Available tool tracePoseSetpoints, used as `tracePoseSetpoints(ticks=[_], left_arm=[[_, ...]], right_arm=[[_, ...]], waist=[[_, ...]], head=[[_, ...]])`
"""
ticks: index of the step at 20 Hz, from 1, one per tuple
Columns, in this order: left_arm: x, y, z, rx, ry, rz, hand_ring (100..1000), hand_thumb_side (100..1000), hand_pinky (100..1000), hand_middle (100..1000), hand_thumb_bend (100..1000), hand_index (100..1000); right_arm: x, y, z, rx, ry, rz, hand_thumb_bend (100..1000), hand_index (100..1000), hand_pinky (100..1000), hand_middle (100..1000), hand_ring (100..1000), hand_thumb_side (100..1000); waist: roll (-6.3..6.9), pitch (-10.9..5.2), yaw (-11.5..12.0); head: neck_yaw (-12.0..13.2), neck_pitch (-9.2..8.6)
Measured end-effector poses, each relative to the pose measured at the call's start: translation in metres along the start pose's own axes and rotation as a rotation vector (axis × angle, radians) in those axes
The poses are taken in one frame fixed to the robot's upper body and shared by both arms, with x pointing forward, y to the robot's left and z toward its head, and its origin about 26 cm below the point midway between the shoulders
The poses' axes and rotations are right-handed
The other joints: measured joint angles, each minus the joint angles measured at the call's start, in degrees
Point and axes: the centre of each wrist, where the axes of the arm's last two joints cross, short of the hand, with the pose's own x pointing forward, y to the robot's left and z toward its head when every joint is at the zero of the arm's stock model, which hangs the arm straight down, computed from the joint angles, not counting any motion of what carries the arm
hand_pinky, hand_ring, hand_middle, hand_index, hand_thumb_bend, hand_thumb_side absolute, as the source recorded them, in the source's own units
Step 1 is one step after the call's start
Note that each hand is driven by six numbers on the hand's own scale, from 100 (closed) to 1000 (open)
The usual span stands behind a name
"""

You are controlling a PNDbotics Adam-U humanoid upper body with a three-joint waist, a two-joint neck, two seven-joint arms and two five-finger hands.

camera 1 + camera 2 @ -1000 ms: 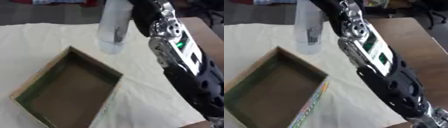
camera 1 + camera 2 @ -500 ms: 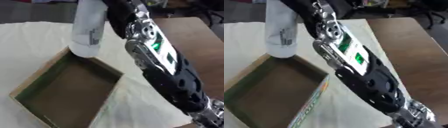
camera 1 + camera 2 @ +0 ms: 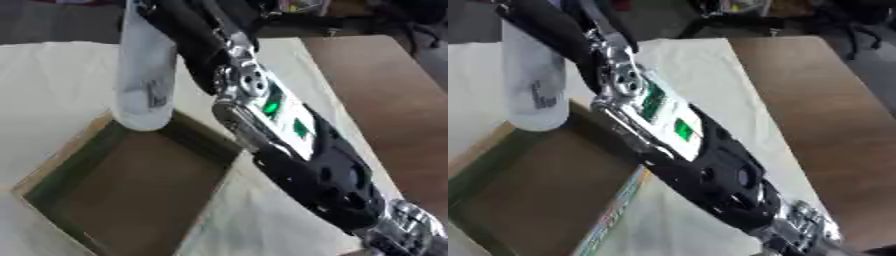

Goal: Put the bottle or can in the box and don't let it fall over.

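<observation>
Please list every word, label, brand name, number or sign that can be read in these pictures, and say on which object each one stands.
No text can be read in these pictures.
Bottle: a dark printed patch on its side, too blurred to read.
Box: a coloured strip along its outer side, too blurred to read.
Right arm: green lights on a silver panel, with no legible marking.

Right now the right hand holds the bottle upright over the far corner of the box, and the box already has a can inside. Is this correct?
Not entirely. The box is empty: the left eye view shows only its bare brown floor, no can. The rest stands: the bottle is upright over the box's far corner, carried by the right arm, whose hand is at the bottle's upper part.
</observation>
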Motion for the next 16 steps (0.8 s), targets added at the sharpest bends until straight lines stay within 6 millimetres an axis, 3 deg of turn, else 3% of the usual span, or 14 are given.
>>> tracePoseSetpoints(ticks=[4, 8, 12, 13, 16], left_arm=[[-0.002, 0.011, 0.0, 0.047, -0.012, -0.008, 1000, 643, 1000, 1000, 100, 676], [-0.002, 0.014, 0.0, 0.063, -0.02, -0.008, 1000, 644, 1000, 1000, 100, 676], [-0.003, 0.016, 0.001, 0.073, -0.018, -0.008, 1000, 646, 1000, 1000, 100, 676], [-0.003, 0.017, 0.001, 0.075, -0.019, -0.008, 1000, 647, 1000, 1000, 100, 676], [-0.003, 0.018, 0.0, 0.079, -0.02, -0.009, 1000, 645, 1000, 1000, 100, 676]], right_arm=[[-0.021, 0.003, 0.0, 0.012, 0.011, 0.006, 100, 194, 877, 512, 521, 470], [-0.037, 0.007, 0.002, 0.042, 0.037, 0.022, 100, 326, 904, 632, 727, 470], [-0.048, 0.01, 0.003, 0.079, 0.063, 0.056, 100, 642, 963, 920, 991, 447], [-0.05, 0.01, 0.004, 0.092, 0.071, 0.069, 100, 692, 982, 973, 1000, 470], [-0.056, 0.014, 0.007, 0.138, 0.103, 0.12, 100, 790, 1000, 1000, 1000, 470]], waist=[[0.0, 0.04, -0.03], [-0.03, 0.04, -0.37], [-0.14, 0.04, -0.66], [-0.2, 0.04, -0.7], [-0.32, 0.04, -0.93]], head=[[0.06, -0.04], [0.59, -0.07], [1.05, -0.16], [1.11, -0.25], [1.29, -0.34]])
